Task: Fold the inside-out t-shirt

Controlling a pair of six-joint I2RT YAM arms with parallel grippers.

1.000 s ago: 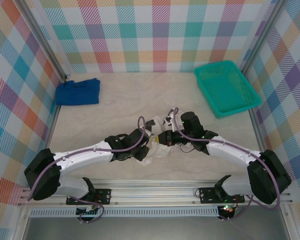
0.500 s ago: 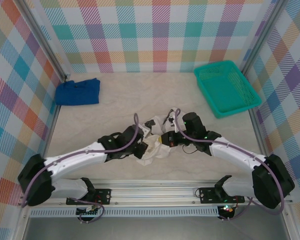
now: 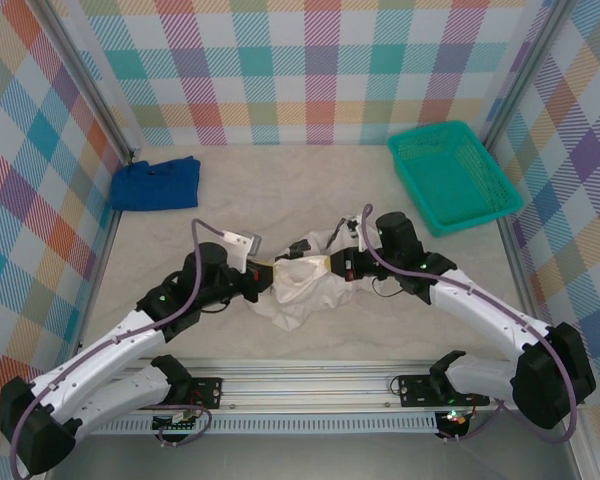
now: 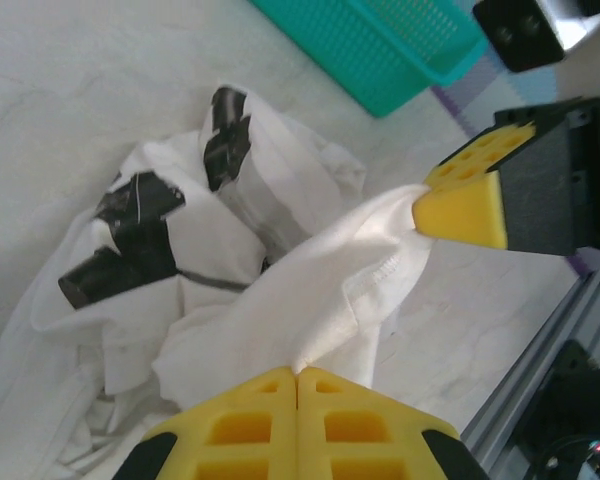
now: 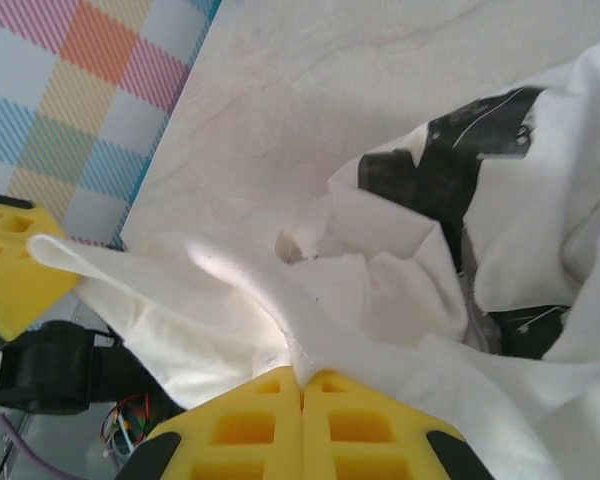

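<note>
- A pale marbled table (image 3: 280, 190) stands inside walls of pastel plaid (image 3: 310, 70), with an aluminium rail (image 3: 310, 372) along the near edge.
- A teal mesh basket (image 3: 455, 178) sits at the far right and a folded blue cloth (image 3: 157, 183) at the far left, both well apart from the work.
- The inside-out t-shirt (image 3: 300, 290) lies in a crumpled white heap near the middle of the table, towards the near edge, between the two arms.
- Black blocks (image 4: 130, 235) show on the fabric, one shaped like a cross (image 4: 227, 135). They are patches of print, and I cannot read them as letters.
- The left gripper (image 3: 263, 272) is pinched tight on an edge of the shirt, its yellow fingers (image 4: 242, 425) pressed together with cloth caught between them.
- The right gripper (image 3: 330, 265) is likewise clamped on the shirt, seam and folds gathered at its tips (image 5: 302, 378).
- Between the two grips a band of cloth is drawn out, running left to right across the table, and the rest hangs and bunches below it.
- I cannot tell where the collar or sleeves point.
</note>
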